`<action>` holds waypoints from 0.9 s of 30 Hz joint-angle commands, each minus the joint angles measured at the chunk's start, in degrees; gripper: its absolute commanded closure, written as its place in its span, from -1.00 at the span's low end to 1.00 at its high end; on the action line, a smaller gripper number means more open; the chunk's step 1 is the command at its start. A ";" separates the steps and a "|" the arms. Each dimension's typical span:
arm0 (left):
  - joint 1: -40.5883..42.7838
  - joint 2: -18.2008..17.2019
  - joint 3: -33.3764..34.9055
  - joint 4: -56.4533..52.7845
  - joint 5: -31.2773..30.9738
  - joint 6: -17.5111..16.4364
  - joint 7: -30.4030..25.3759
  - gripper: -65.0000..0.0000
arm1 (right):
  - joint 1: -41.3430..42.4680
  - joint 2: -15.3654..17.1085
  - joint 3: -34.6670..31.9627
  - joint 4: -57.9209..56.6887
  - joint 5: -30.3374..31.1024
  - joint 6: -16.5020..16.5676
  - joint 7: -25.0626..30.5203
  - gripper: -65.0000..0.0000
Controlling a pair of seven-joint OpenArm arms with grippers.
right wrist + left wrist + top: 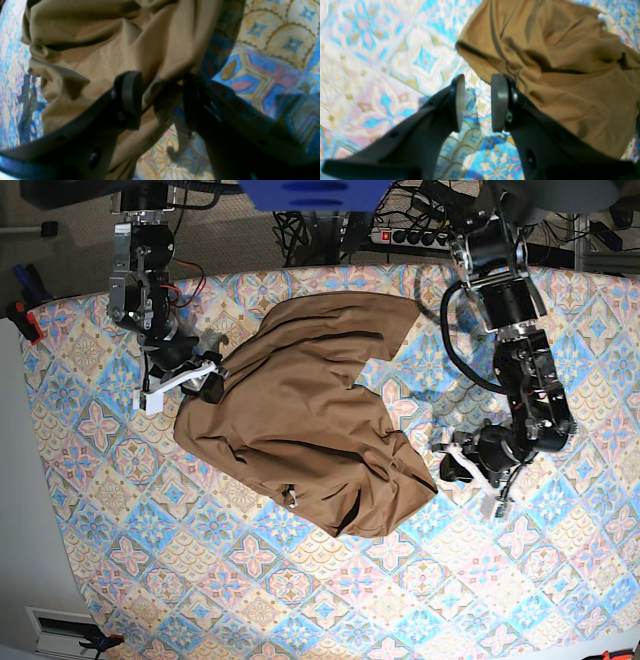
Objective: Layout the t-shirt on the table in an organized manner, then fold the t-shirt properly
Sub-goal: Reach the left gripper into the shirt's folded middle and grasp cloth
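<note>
The patterned surface carries the tan t-shirt, rumpled across its middle — the right gripper hovers open over a fold at its edge, while the left gripper hangs parted just beside the cloth, holding nothing

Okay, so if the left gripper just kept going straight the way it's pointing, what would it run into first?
Probably the table cloth. The left gripper has its jaws apart with only patterned cloth showing between them, and the t-shirt lies just beside one pad. Depth is unclear, so that pad might brush the shirt's edge.
</note>
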 commanded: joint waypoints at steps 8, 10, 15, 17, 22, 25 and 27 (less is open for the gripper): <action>-2.27 -2.07 0.32 -15.33 -1.54 -0.26 -8.79 0.55 | 0.41 0.61 0.23 1.07 0.48 0.55 0.98 0.22; -4.29 -2.07 0.40 -20.69 -1.54 -0.34 -8.88 0.55 | -0.47 0.61 0.32 1.07 0.48 0.55 0.98 0.22; -6.84 -1.72 1.28 -27.46 -1.63 -0.43 -9.15 0.55 | -1.09 0.61 0.23 1.07 0.48 0.55 0.98 0.22; -8.16 -1.01 3.31 -29.39 -1.63 -0.43 -9.15 0.56 | -1.09 0.61 0.15 1.07 0.48 0.55 0.98 0.22; -11.59 1.54 8.84 -33.61 -1.54 -0.43 -10.02 0.56 | -1.09 0.61 0.15 1.07 0.66 0.55 0.98 0.23; -12.11 2.94 9.11 -36.69 -1.54 -0.43 -14.42 0.56 | -1.09 0.61 0.15 1.07 0.74 0.55 0.98 0.23; -13.35 3.73 9.20 -39.15 -1.19 -0.43 -16.44 0.56 | -1.09 0.61 0.15 1.07 0.74 0.55 0.98 0.23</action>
